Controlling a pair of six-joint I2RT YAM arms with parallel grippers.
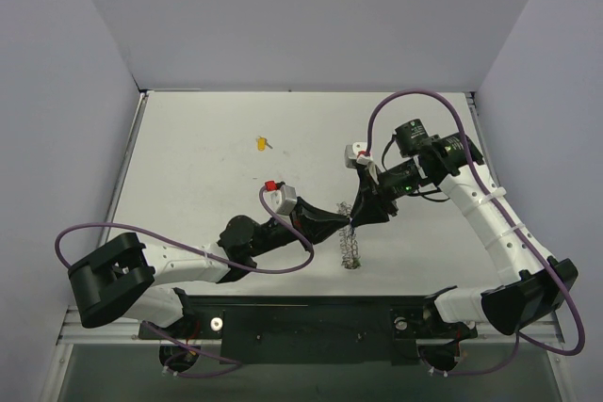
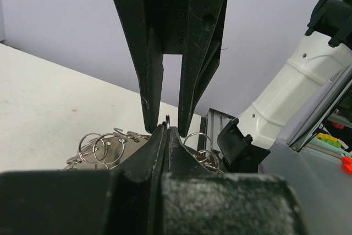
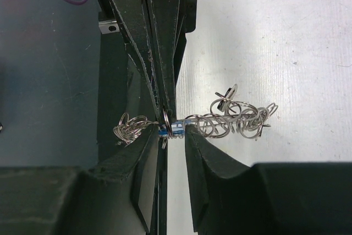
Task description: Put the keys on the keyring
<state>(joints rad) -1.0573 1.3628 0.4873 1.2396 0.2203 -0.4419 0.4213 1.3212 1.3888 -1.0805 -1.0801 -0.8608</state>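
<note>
White tabletop (image 1: 207,195), grey walls. Left gripper (image 2: 166,129) jaws pressed together, pinching one ring of the keyring (image 3: 236,116); the rest dangles either side of its tips. Right gripper (image 3: 171,133) jaws narrowly apart, blue key (image 3: 175,131) between them, touching the left tips.

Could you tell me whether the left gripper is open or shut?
Shut: the left gripper has its jaws pressed together, pinching a ring of the keyring.
</note>
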